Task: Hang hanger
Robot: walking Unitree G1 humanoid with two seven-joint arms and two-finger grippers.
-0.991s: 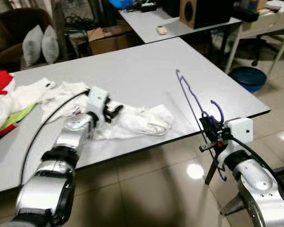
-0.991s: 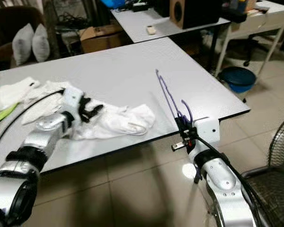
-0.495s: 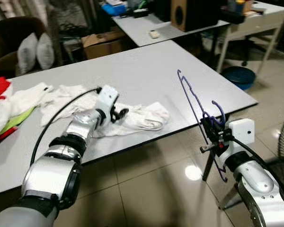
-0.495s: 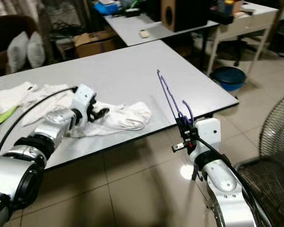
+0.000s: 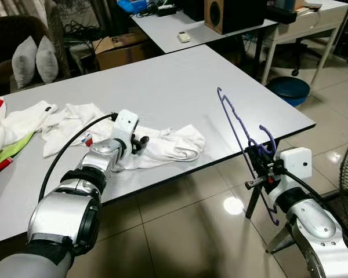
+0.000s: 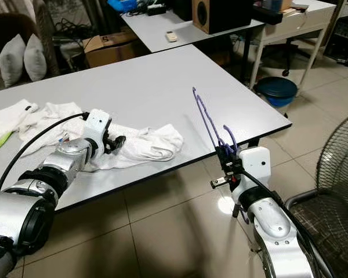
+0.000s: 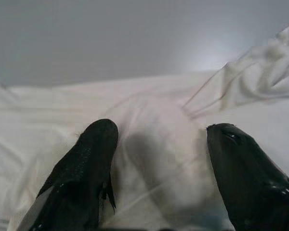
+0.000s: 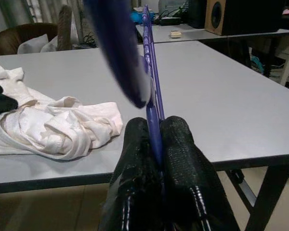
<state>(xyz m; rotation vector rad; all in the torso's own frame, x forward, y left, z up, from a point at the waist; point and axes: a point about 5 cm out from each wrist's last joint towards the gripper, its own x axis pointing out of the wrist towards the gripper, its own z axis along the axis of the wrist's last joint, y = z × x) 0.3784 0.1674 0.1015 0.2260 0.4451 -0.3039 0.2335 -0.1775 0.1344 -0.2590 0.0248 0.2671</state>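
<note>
The thin purple wire hanger (image 5: 239,128) is clamped upright by the right gripper (image 5: 258,162) beyond the grey table (image 5: 162,87) edge, ready for dressing; the left gripper (image 5: 140,142), fingers spread, is just above the crumpled white garment (image 5: 177,147) there.

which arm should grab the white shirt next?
Left. Its pincer is open right over the white shirt on the table. The right pincer is shut on the purple hanger, off the table edge.
</note>
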